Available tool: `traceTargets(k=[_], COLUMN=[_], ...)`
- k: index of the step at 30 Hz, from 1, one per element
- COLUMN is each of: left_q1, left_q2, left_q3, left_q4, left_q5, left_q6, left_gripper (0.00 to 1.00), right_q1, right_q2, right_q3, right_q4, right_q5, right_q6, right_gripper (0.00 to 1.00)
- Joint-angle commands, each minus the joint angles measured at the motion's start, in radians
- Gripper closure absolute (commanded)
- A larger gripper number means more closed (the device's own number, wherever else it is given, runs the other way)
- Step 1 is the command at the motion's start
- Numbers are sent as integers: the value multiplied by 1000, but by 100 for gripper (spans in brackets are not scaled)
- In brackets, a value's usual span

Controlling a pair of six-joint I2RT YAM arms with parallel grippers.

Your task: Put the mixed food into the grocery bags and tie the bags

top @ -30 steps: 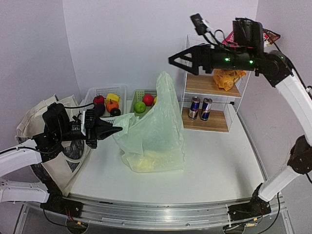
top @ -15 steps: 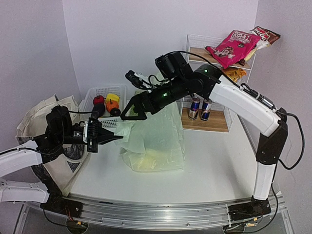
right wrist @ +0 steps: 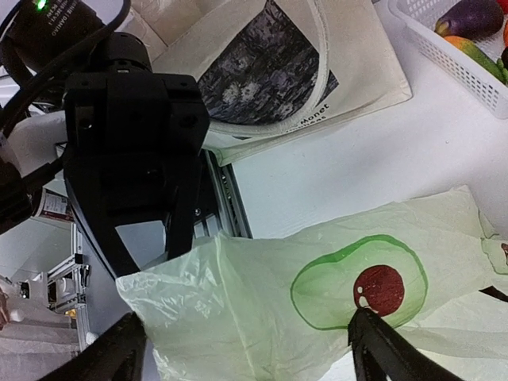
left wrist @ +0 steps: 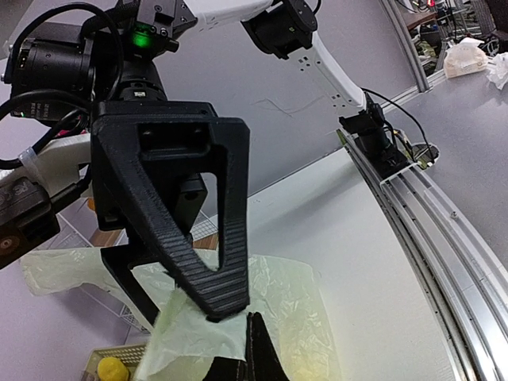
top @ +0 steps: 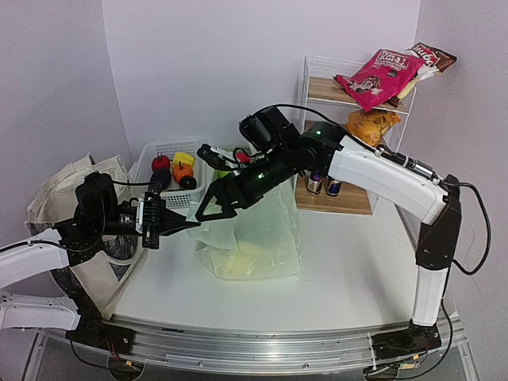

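While the left gripper (top: 193, 225) pinches the plastic bag (top: 258, 238), right gripper (top: 205, 213) gapes.

Items by count. Bags, two: one avocado-print plastic bag (top: 254, 238), centre; one canvas tote (top: 55, 198), left. Snack packets (top: 378, 75) (top: 433, 57) (top: 371, 125), three, on the single far-right wire rack (top: 349, 200). Drink cans (top: 315, 185) (top: 334, 187), two, on its lowest shelf. White plastic basket (top: 171, 148), one, far left. Robot arms (top: 32, 262) (top: 381, 171), two.

White right arm (top: 381, 176) and left arm (top: 28, 262), black joints (top: 435, 238), ribbed triangular black fingers (left wrist: 202, 230), looping black cables (top: 479, 226), green lights (left wrist: 143, 36).
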Motion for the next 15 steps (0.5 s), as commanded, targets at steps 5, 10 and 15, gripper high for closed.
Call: traceTargets(k=[5,10,15], left_q1=[-5,-5,-5], left_q2=[-17,-25,-50], left_q3=[5,8,17], left_q4=[-15,-44,-92], left_q5=[-3,-5,-38], left_q6=[21,18,-23], left_gripper=[100,100,88], right_q1=[3,2,2], right_q2=[-9,-29,-93], right_q3=[-39,-34,-71], right_q4=[83,135,258], right_q5=[-8,49,90], right_q6=[-28,-72,-128], right_gripper=[74,100,100])
